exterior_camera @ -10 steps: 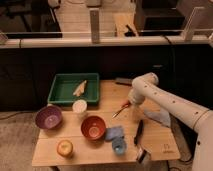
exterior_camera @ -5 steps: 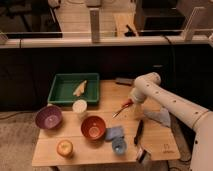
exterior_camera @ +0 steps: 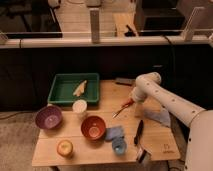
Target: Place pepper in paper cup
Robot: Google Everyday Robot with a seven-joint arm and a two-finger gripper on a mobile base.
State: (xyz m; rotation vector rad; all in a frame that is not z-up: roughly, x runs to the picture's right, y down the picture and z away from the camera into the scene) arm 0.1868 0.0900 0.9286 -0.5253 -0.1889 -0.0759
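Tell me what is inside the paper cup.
The paper cup shows only a pale interior at its open top; its bottom is hidden by its own wall. The pepper is outside it, further right in the picture, at the gripper.

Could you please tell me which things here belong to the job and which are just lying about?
Job: pepper; paper cup; gripper, by the pepper's upper end.
Lying about: green tray; purple bowl; red bowl; blue cup; black tool.

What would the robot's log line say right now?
gripper: beside pepper, over table | pepper: not in paper cup | paper cup: upright, next to green tray
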